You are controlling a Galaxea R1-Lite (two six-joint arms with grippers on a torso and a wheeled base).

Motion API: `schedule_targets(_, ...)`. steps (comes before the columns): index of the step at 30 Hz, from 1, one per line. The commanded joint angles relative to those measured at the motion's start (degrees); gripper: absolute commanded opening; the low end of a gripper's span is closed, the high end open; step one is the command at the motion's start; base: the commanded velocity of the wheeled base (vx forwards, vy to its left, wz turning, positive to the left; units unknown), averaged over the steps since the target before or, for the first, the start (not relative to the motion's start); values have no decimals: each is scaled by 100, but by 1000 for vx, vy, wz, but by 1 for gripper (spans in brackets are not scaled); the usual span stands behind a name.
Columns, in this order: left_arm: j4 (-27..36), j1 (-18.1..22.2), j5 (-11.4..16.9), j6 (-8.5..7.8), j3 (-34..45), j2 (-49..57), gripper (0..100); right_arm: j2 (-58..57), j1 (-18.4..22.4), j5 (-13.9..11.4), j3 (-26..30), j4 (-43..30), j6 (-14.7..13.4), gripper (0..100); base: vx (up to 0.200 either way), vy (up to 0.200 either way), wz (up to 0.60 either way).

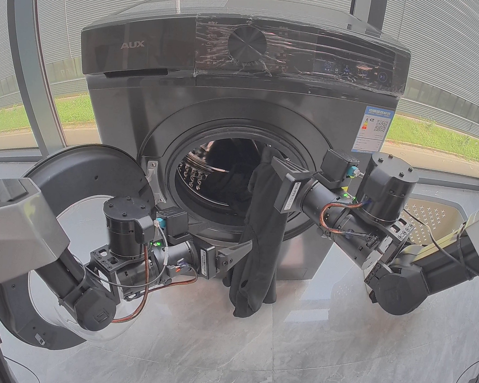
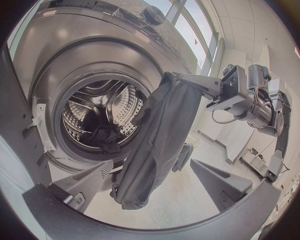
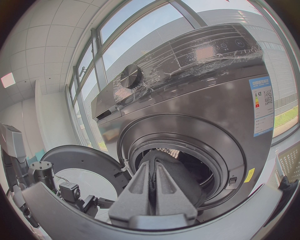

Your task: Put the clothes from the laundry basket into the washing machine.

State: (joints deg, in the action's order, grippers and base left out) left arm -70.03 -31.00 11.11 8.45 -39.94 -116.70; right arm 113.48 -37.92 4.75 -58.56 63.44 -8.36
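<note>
**Right pincer** [image 3: 152, 167]: two grey, wedge-shaped fingers of matte plastic, pressed together on a fold of the dark garment [image 1: 258, 241]. It is held just in front of the upper half of the porthole.

**Dark garment:** soft, matte charcoal-black fabric. It hangs long and limp from the clamp down across the porthole, and its lower end is bunched and creased.

**Left pincer** [image 1: 239, 254]: grey angular fingers, set well apart, with ribbed inner pads. It sits low, in front of the machine and below the porthole rim. The garment's lower part hangs close by the fingertips; whether they touch cannot be told.

**Washing machine** [image 1: 141, 108]: a front loader with a dark grey brushed-metal casing and a round opening.
- The drum [image 2: 123, 104] is of polished, perforated steel with moulded ridges.
- A second dark cloth [image 2: 103, 137] lies crumpled at the bottom of the drum.
- The round door [image 1: 80, 178] has a dark rim and a clear bowl, and is swung fully open to the robot's left.
- The round dial [image 1: 247, 43] and the glossy control strip are under wrinkled clear film.

**Laundry basket** [image 1: 437, 215]: pale plastic with a perforated wall, standing on the floor to the right of the machine.

**Floor** [image 1: 320, 346]: glossy grey tiles with a marbled pattern.
</note>
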Motion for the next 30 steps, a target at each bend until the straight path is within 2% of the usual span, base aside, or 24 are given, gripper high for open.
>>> schedule_targets(1,-28,-2,67,34,-128,-186,100,-2,-22,-1,29,11,1,0,0,0,0)
schedule_targets(12,-432,59,181,43,-471,-863,100,-2,-145,-1,64,11,1,0,0,0,0)
schedule_targets(23,-441,15,155,104,-1060,-1241,100,-2,-207,-1,170,98,1,0,0,0,0)
schedule_targets(29,-757,15,67,78,-1429,-1637,100,42,-233,-1,196,134,10,0,0,0,0)
schedule_targets(30,-784,24,67,78,-1447,-1663,0,42,-233,-1,196,134,10,0,0,0,0)
